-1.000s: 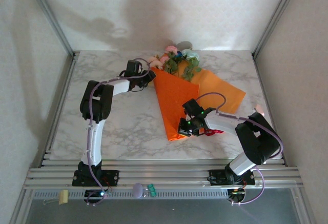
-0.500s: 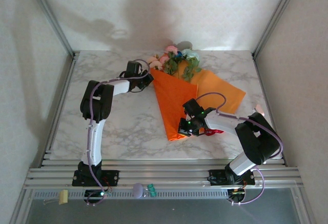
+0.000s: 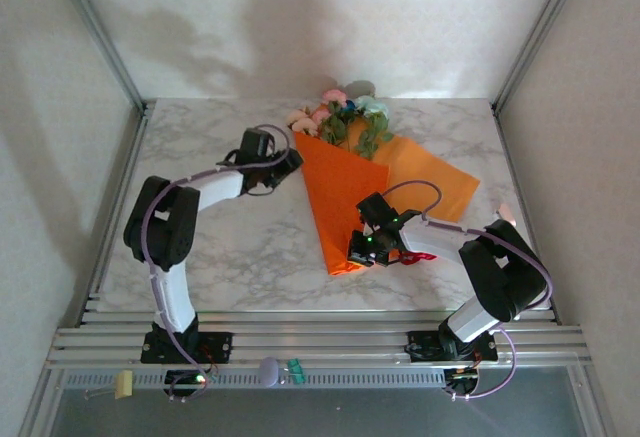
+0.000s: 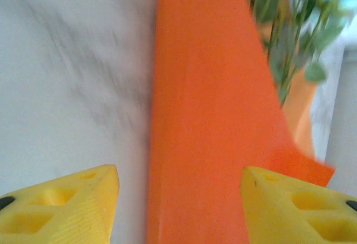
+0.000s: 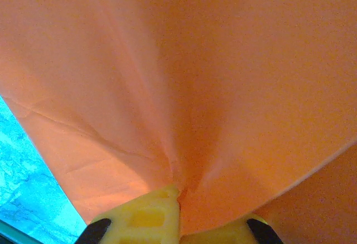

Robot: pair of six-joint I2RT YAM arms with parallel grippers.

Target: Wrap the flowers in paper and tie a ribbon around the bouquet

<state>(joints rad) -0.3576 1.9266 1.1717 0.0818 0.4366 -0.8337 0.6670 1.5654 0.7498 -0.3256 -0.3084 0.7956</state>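
Paper lies folded into a cone over the flowers. Its wide end sits at the table's far edge near centre and its tip points toward the near edge. A second flap spreads toward the right edge. Open marble runs along the left half.

Left gripper hangs at the paper's left edge near the wide end, fingers parted and holding nothing. Right gripper is clenched on a pinch of paper by the tip.

Ribbon shows as a red scrap just right of that gripper, mostly hidden by the arm. The stems are covered by the paper. Left wrist view is blurred.
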